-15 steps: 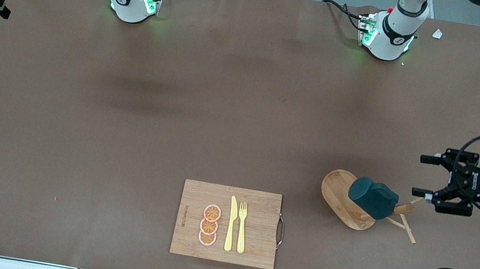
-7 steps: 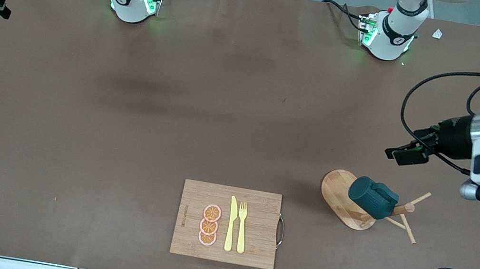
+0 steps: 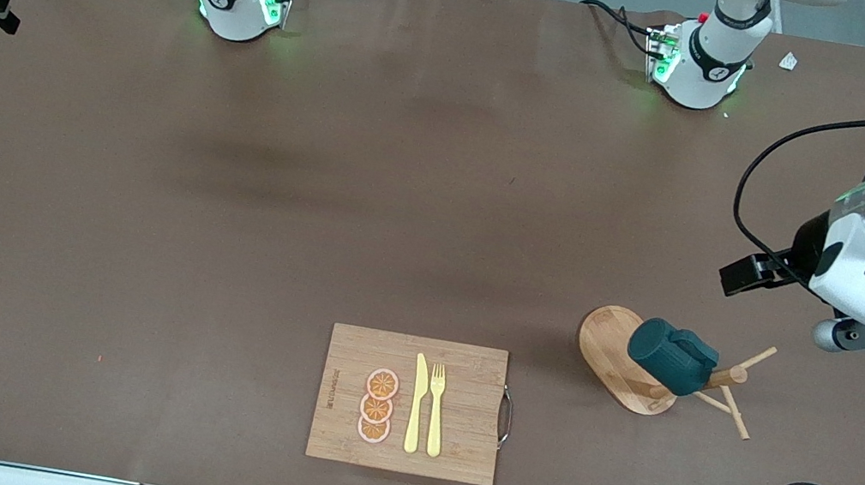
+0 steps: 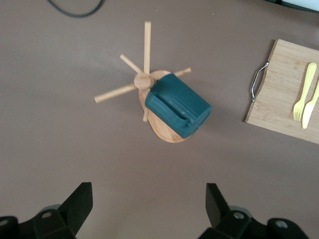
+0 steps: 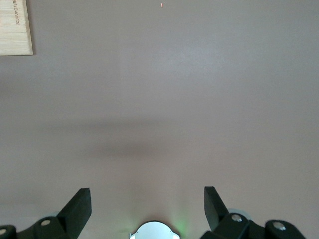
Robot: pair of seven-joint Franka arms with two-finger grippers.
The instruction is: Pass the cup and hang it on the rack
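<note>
You're basically done: cup (image 4: 178, 105) hangs on rack (image 4: 145, 82) below the left gripper (image 4: 144, 211), jaws spread, empty. Right gripper (image 5: 147, 211) waits over bare table, also spread.

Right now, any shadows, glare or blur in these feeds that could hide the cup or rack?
Front view: even light, broad soft shadows on the bare table away from the cup and rack; green glow at the arm bases.
Left wrist view: cup and rack sharp, no glare; a soft shadow lies beside them.
Right wrist view: mild sheen and one faint shadow band on the table.
</note>
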